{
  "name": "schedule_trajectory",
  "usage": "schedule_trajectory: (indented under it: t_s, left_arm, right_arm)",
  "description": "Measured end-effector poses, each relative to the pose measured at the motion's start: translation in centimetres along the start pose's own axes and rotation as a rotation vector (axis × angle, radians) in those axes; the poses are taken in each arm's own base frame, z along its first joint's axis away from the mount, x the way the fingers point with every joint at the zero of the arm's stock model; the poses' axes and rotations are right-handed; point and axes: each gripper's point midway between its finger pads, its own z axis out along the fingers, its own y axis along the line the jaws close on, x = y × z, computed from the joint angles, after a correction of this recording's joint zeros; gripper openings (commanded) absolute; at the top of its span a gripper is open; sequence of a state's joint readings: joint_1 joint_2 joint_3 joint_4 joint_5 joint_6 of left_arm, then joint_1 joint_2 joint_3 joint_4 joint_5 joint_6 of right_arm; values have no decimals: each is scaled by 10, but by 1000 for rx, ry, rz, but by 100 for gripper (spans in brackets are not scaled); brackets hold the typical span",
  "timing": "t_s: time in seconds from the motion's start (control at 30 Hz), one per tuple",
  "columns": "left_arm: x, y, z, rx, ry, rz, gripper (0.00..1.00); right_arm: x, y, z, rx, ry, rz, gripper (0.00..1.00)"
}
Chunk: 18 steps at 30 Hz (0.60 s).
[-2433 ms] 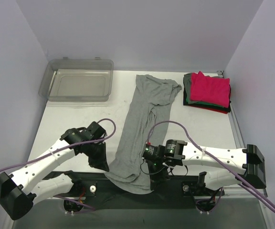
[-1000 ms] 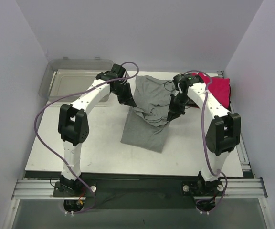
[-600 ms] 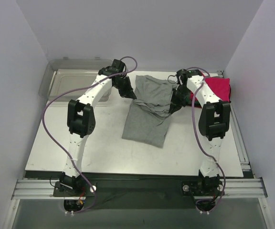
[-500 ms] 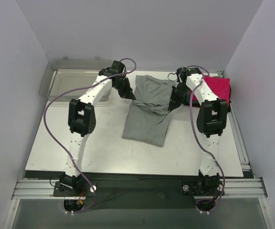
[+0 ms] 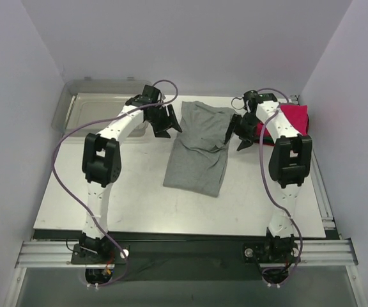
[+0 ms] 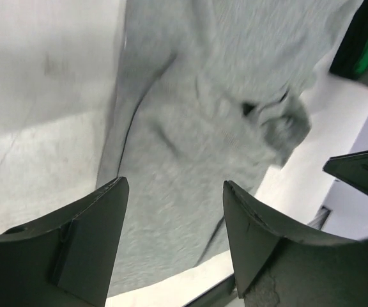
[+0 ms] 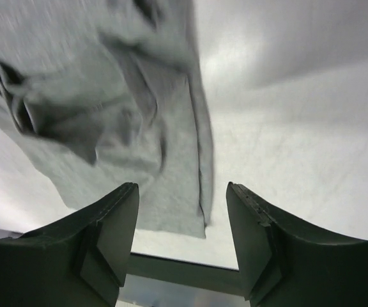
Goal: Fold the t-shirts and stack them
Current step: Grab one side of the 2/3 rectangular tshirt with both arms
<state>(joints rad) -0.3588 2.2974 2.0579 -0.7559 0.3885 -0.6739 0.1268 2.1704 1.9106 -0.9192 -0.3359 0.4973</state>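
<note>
The heather-grey t-shirt (image 5: 197, 153) lies folded over on itself in the middle of the table, its upper layer rumpled (image 6: 190, 121) (image 7: 101, 109). My left gripper (image 5: 166, 123) hangs open just off the shirt's left edge, nothing between its fingers (image 6: 174, 185). My right gripper (image 5: 238, 135) stands open off the shirt's right edge, also empty (image 7: 183, 187). The stack of folded t-shirts (image 5: 294, 120), pink-red on top, sits at the back right, partly hidden by the right arm; its dark and green layers (image 6: 363, 45) show in the left wrist view.
A clear plastic bin (image 5: 101, 110) stands at the back left, close behind the left arm. Bare table (image 5: 94, 192) stretches in front of the grey shirt to the near edge. Walls close in on both sides.
Both grippers have opened and let go of the grey shirt's carried edge, then drawn apart sideways. The folded-over half now rests on the lower half.
</note>
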Motion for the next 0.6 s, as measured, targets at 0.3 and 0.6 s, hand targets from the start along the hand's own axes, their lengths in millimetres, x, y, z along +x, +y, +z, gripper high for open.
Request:
schedule_trajectory:
  t_s: [0.3, 0.6]
  left_arm:
    - [110, 45, -56, -68, 102, 125, 69]
    - [176, 94, -68, -122, 212, 116, 73]
  right_arm:
    - [134, 13, -2, 21, 88, -163, 45]
    - [205, -27, 24, 84, 178, -114, 40]
